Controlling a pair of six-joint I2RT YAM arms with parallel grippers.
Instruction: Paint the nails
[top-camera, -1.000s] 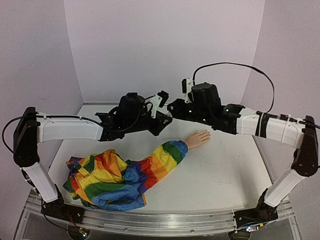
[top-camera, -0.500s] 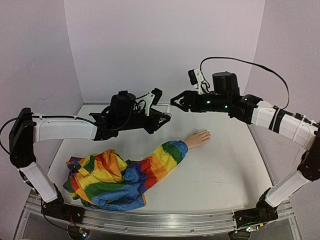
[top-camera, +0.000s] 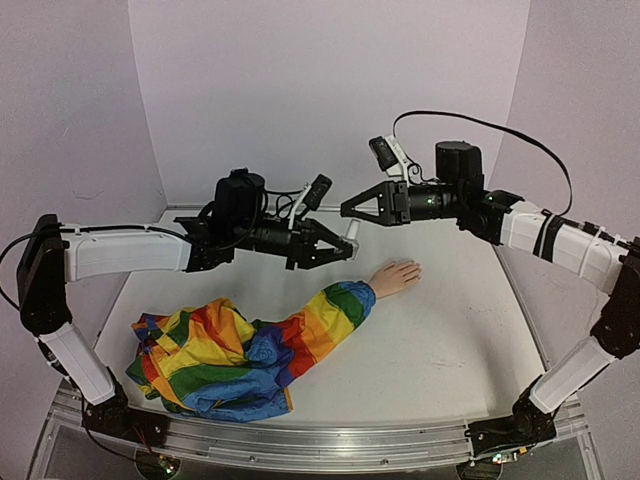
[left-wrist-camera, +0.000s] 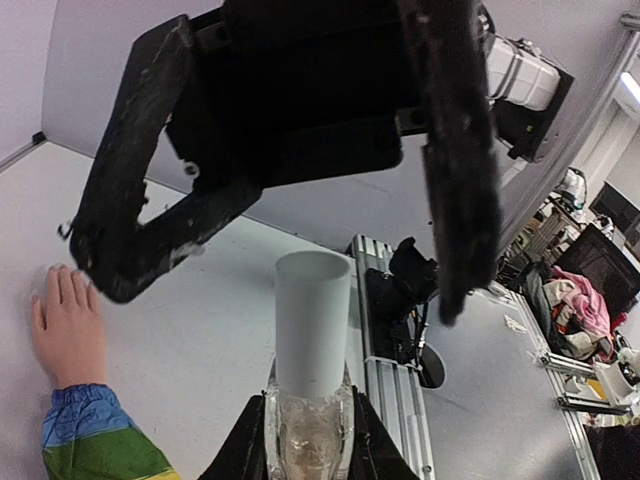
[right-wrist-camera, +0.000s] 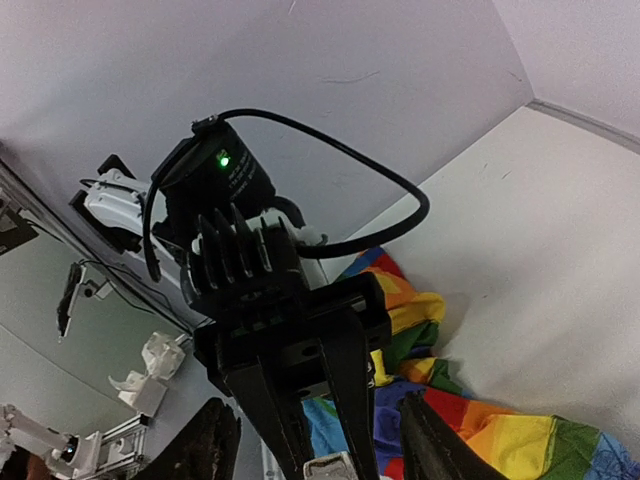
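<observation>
So the left fingers (left-wrist-camera: 248, 452) are clamped tight round the base of a small clear bottle (left-wrist-camera: 308, 432), its white cap (left-wrist-camera: 312, 320) sticking straight out. The right fingers (left-wrist-camera: 462, 170) are spread wide, holding nothing, hanging just past the cap and not touching it. The nails (top-camera: 414, 267), too tiny to make out, sit on the mannequin hand (top-camera: 396, 276) lying flat on the counter (top-camera: 450, 340) toward the far edge. Its rainbow sleeve (top-camera: 330, 312) trails to the near left corner. My worry: a grab that lands off-centre on that slick cap could lever the bottle loose, and polish ends up on the sleeve. Counter's plain matte white, walls (top-camera: 300, 80) pale lilac, metal rail (top-camera: 300, 446) along the near edge.
</observation>
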